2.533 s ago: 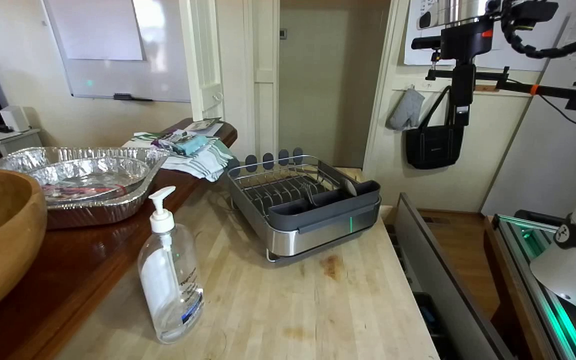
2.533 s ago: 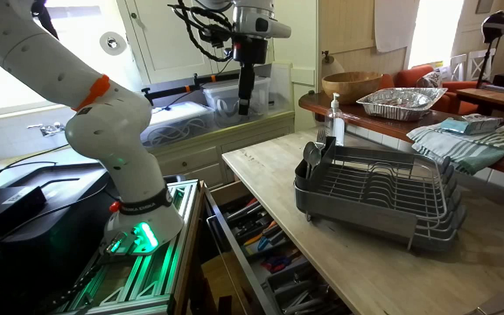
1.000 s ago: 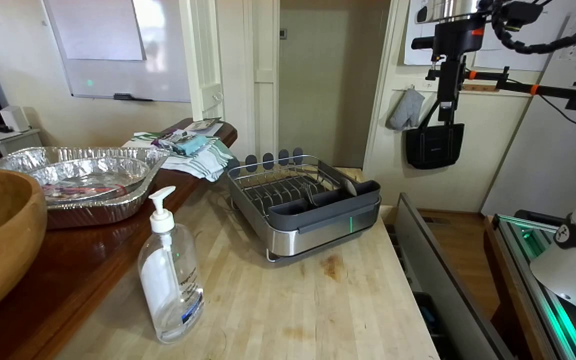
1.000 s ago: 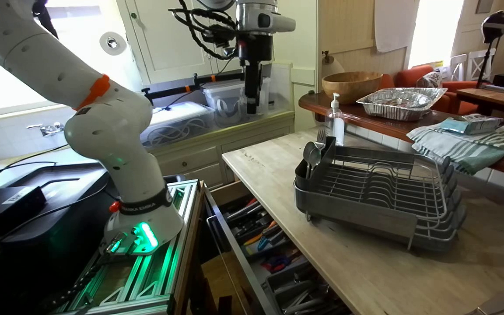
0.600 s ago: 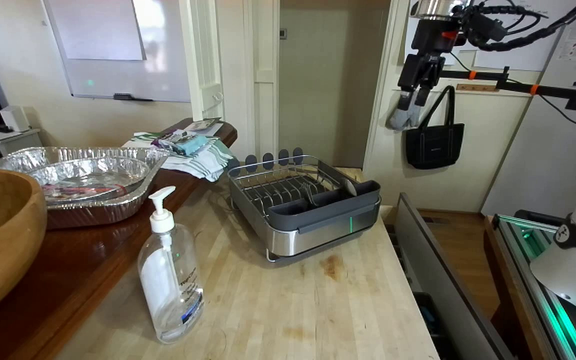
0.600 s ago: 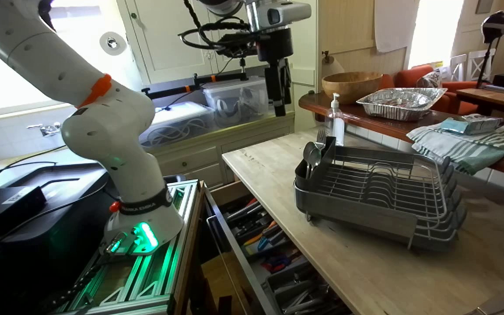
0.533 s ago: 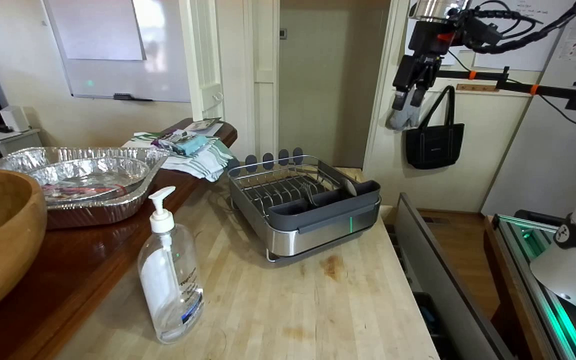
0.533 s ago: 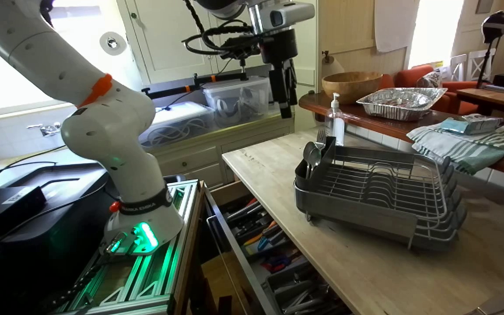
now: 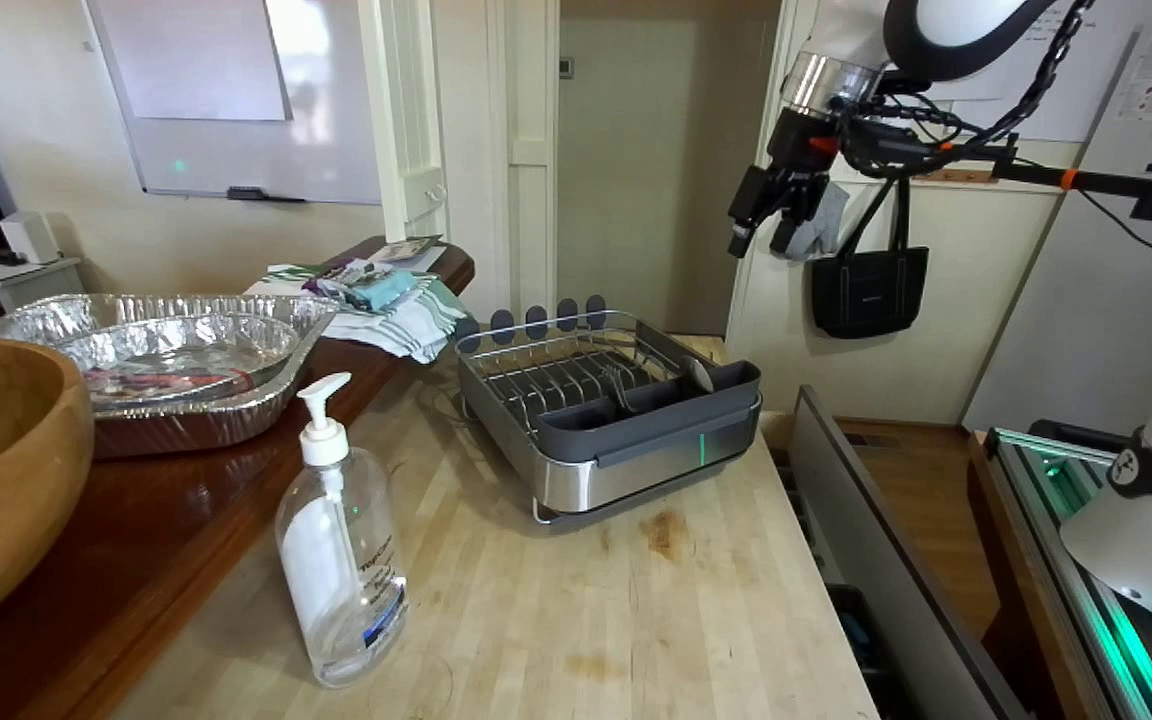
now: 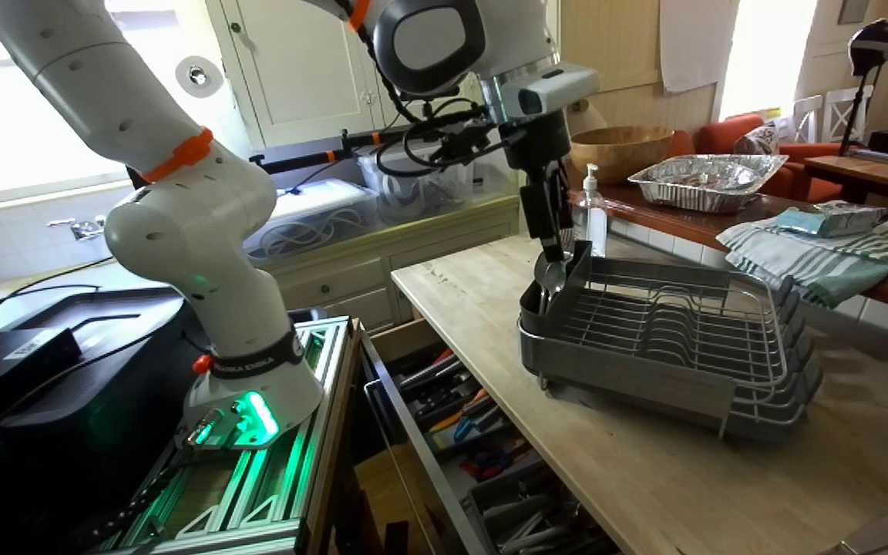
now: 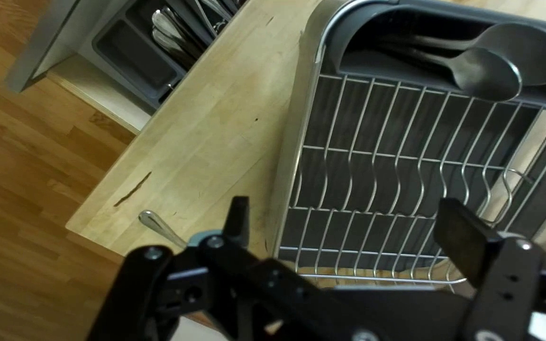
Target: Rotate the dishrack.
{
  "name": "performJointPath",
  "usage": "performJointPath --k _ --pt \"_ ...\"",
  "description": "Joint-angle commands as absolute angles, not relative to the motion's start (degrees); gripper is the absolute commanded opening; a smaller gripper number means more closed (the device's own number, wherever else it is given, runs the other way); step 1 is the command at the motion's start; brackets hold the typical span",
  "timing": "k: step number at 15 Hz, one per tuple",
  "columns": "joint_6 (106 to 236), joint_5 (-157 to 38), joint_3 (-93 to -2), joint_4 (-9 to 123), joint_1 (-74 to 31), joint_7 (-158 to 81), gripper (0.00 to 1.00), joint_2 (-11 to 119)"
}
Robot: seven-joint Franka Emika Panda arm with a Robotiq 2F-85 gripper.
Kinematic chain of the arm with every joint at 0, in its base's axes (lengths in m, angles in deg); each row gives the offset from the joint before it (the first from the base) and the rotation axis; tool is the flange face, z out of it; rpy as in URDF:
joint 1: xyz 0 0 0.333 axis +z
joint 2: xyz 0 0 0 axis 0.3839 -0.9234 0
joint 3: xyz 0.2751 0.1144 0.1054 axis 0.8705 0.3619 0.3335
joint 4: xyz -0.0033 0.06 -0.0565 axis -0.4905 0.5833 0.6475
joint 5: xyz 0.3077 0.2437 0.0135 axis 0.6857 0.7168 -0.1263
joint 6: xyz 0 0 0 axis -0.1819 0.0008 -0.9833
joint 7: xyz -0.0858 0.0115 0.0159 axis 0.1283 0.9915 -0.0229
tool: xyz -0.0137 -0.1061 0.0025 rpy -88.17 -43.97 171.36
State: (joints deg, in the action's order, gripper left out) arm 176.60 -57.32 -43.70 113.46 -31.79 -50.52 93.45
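Gripper [image 9: 760, 246] has come lower and nearer the dishrack [image 10: 637, 375] since the frame half a second back, in both exterior views. Dishrack unmoved over that interval: it sits upright on the pale wooden counter [image 9: 556, 630], by the edge over the pulled-out drawer [image 9: 871, 545], apart from the soap bottle [image 9: 346, 570]. Gripper axis tilted off vertical.

Jaws: spread wide, gripping nothing. Best read in the wrist view, where the fingers [image 11: 238, 222] stand well apart, the dishrack's wire floor [image 11: 375, 153] showing in the gap between them; one finger is seen against the counter, the other against the wires. Contact: in an exterior view the fingers cross in front of the spoons [image 11: 486, 73] in the dark grey caddy [image 9: 581, 440], by line of sight; in an exterior view cream wall [image 9: 781, 320] shows between fingers and dishrack, so they are not touching.

Surroundings: foil pan [image 10: 702, 199] and wooden bowl [image 9: 46, 485] rest on the red-brown ledge [image 9: 176, 530] alongside the counter.
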Motion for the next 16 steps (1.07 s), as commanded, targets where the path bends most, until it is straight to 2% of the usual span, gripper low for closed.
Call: performJointPath --k 1,4,5,16 --pt "181.72 -57.56 -44.64 112.58 -32.74 -51.46 1.0 86.81" --pt "183.25 -57.38 -45.56 111.59 -32.85 -50.65 1.0 82.49" --pt "182.11 -57.52 -45.39 112.95 -32.45 -50.6 1.0 85.89" --pt "183.17 -58.33 -45.51 110.69 -32.56 -52.12 1.0 81.17"
